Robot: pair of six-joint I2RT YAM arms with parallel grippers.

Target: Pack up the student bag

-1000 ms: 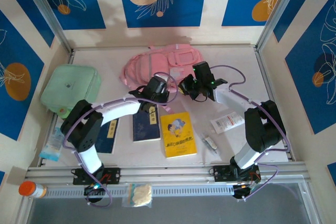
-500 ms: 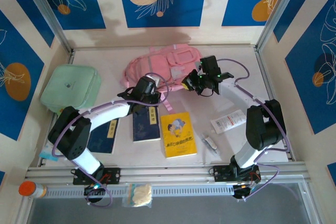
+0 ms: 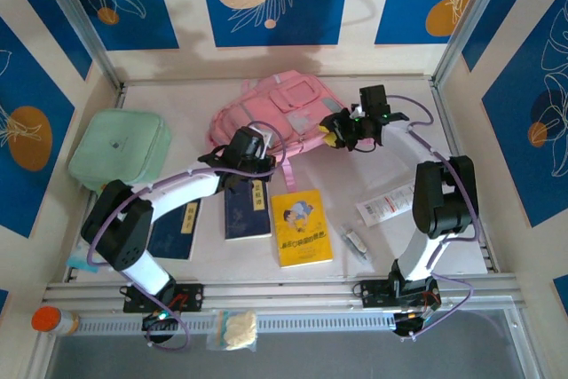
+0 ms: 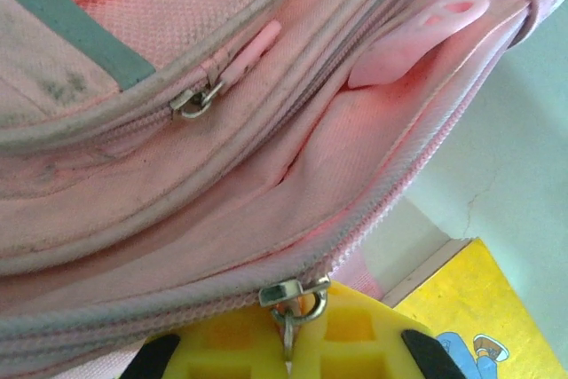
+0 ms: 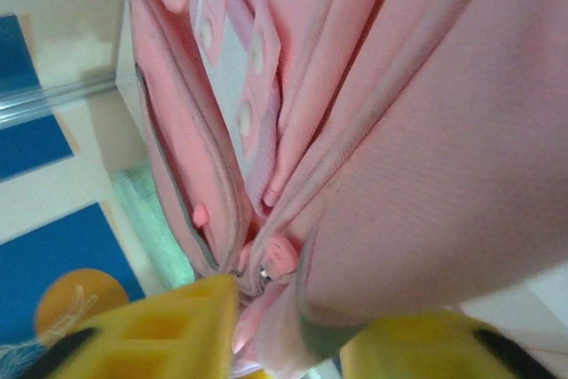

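Dragged slightly rightwards and toward the back wall, the large pink fabric backpack (image 3: 284,106) now lies stretched slantwise across the far half of the white counter (image 3: 169,99). A second ago it lay in nearly the same spot. My right arm has swung out with it, so the right pincer (image 5: 288,343) is now at the bag's right-hand end, well away from the side wall. In its wrist view the yellow fingers (image 5: 169,321) stand apart with a fold of pink cloth and grey trim between them. I cannot tell whether they press on it, and I judge that it is letting go.

My left pincer (image 4: 288,348) has barely moved along the bag's near edge. Its fingers are together, clamped on the small metal zip pull (image 4: 293,295) of the main seam.

As I read it, the tug has taken the slack out of that zip line, so the slider should run more freely. The seam looks closed, and nothing is packed yet: the yellow picture book (image 3: 300,226) lies on the counter beside the dark blue booklet (image 3: 247,210).
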